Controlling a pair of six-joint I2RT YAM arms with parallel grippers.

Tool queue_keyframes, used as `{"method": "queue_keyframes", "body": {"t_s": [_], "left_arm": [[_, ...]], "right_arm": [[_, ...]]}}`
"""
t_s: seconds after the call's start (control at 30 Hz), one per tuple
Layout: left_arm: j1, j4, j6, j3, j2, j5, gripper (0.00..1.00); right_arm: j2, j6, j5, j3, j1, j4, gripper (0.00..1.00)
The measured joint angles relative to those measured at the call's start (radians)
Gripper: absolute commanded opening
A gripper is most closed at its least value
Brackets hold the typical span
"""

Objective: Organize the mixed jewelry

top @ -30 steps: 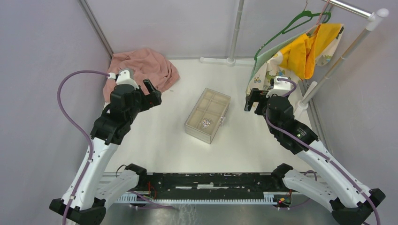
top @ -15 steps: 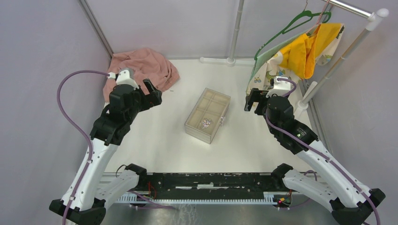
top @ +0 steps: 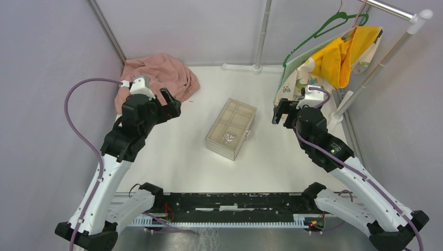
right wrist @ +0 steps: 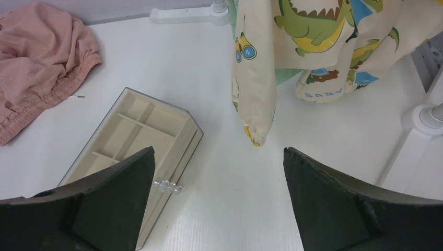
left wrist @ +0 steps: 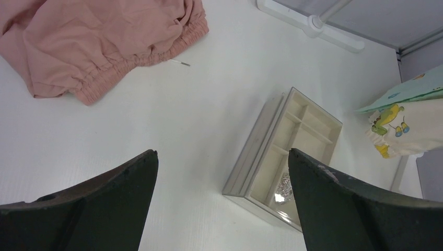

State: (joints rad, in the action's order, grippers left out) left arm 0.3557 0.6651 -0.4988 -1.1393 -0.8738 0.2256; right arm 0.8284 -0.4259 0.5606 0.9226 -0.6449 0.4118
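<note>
1. Nearest, in front of the box (top: 237,117): open white table (top: 177,162) up to its near edge.
2. Inside the box's near compartment: mixed jewelry (top: 229,137), one glittering silver heap.
3. Left of the box, well apart: left gripper (top: 171,104), jaws spread wide, empty.
4. Right of the box, apart: right gripper (top: 282,111), likewise released, holding nothing.
5. Far left of the box: pink cloth (top: 162,76), bunched in the corner, hem apart from the box.
6. Far right of the box: hanging dinosaur-print garment (right wrist: 261,63), hem near the right gripper.
</note>
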Motion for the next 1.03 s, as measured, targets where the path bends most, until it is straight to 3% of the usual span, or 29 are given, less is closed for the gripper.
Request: {"method": "queue_keyframes", "body": {"t_s": [0.33,0.63,0.77,1.03], "left_arm": [[0.000,-0.011,0.001,-0.005,-0.034,-0.029,1.00],[0.000,0.038,-0.002,-0.203,-0.203,-0.029,1.00],[0.000,0.008,0.005,-0.193,-0.163,-0.049,1.00],[0.000,-0.065,0.057,-0.021,0.006,-0.087,1.00]], "right_arm": [[0.018,0.004,-0.011,0.003,0.000,0.001,0.98],[0.212,0.030,-0.073,0.218,0.000,0.083,0.98],[0.211,0.031,-0.080,0.216,0.000,0.104,0.98],[0.164,0.035,-0.078,0.165,0.000,0.097,0.98]]}}
